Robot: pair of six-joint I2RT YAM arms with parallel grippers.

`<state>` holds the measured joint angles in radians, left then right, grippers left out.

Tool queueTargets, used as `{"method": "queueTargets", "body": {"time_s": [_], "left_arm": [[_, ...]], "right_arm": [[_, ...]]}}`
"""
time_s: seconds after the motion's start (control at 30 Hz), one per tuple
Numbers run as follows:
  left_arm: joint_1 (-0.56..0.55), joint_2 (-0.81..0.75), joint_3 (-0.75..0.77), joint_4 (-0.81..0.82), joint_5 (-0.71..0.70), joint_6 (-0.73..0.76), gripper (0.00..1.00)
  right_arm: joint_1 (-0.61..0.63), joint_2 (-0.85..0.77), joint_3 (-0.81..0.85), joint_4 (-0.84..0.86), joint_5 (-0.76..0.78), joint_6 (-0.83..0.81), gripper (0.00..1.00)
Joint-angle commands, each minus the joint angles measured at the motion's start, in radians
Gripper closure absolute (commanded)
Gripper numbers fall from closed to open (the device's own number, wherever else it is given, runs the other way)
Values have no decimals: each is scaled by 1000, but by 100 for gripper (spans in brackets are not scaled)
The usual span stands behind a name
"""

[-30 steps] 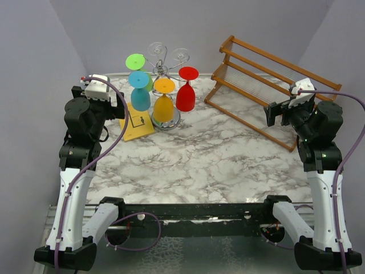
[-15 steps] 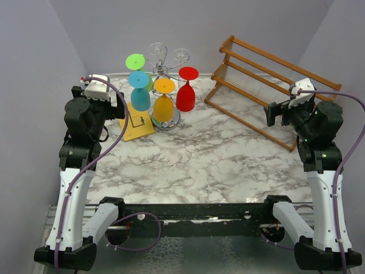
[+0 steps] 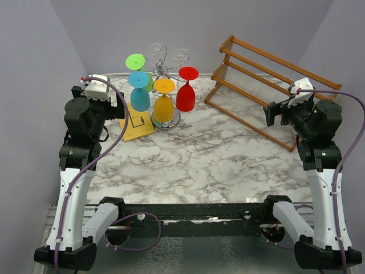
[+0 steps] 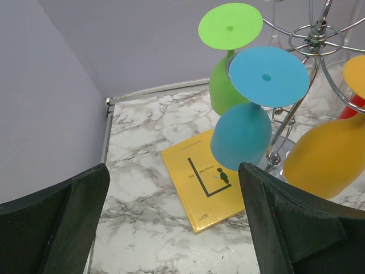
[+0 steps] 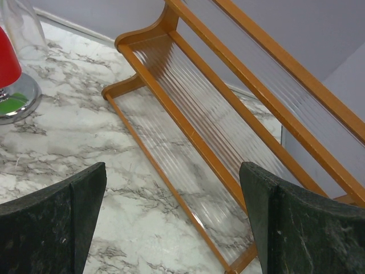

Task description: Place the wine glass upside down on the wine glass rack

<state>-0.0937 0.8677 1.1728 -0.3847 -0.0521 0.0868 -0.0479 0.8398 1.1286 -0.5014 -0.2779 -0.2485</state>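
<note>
The chrome wine glass rack (image 3: 161, 67) stands at the back left of the marble table, its pole and scroll arms also in the left wrist view (image 4: 317, 40). Hanging upside down on it are a green glass (image 3: 137, 61), a blue glass (image 3: 140, 90), an orange glass (image 3: 163, 103), a red glass (image 3: 186, 90) and clear glasses (image 3: 180, 56). My left gripper (image 3: 117, 103) is open and empty, raised left of the rack. My right gripper (image 3: 275, 114) is open and empty, raised over the wooden rack at the right.
A yellow book (image 3: 136, 121) lies flat left of the rack's disc base (image 3: 165, 121); it also shows in the left wrist view (image 4: 208, 180). A brown wooden slatted rack (image 3: 265, 85) stands at the back right, seen close in the right wrist view (image 5: 228, 108). Grey walls enclose the table.
</note>
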Motion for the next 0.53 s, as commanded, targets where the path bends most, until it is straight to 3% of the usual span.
{"method": "queueTargets", "body": {"time_s": [0.0, 0.5], "left_arm": [[-1, -11, 18, 7, 5, -12, 1], [-1, -17, 15, 10, -11, -11, 1]], "right_arm": [[-4, 0, 27, 18, -20, -8, 0], [-4, -8, 18, 18, -10, -11, 0]]}}
